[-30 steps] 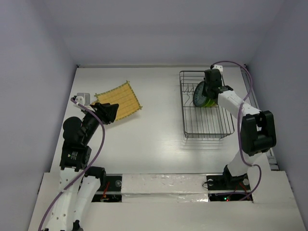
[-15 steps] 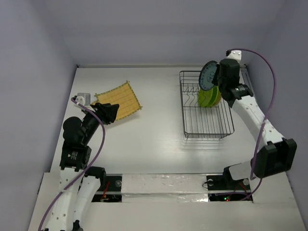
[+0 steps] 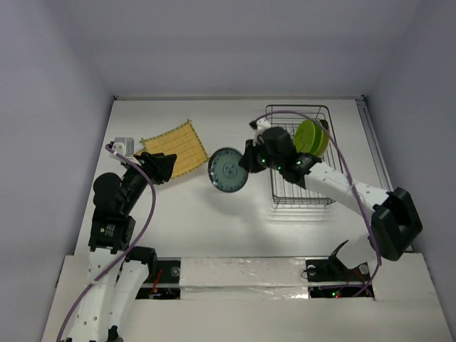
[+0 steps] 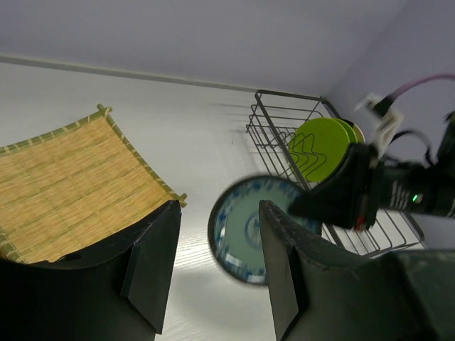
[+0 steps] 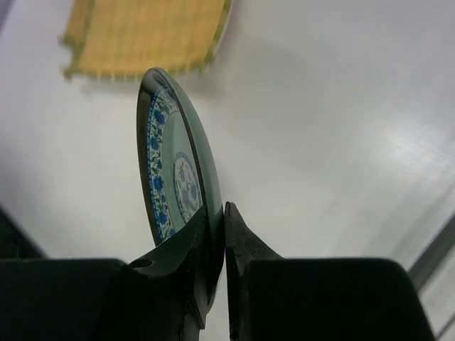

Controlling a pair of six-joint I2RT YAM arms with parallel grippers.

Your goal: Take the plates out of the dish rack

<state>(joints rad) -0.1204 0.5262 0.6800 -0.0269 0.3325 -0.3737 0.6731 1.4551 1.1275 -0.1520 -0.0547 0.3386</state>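
Note:
My right gripper is shut on the rim of a pale green plate with a blue flower pattern, held on edge above the table, left of the dish rack. The right wrist view shows the plate pinched between the right gripper's two fingers. Two lime green plates stand upright in the rack's far right corner. My left gripper hangs open by the bamboo mat, holding nothing. Its own camera, past the left gripper, sees the patterned plate, the green plates and the rack.
A yellow bamboo mat lies at the far left of the table, also in the left wrist view and the right wrist view. The small white box beside the mat is my left wrist camera. Purple walls close in on three sides.
The right arm has lifted the patterned plate out of the rack and swung it left over the middle of the table. The green plates stayed in the rack. The left arm has not moved.

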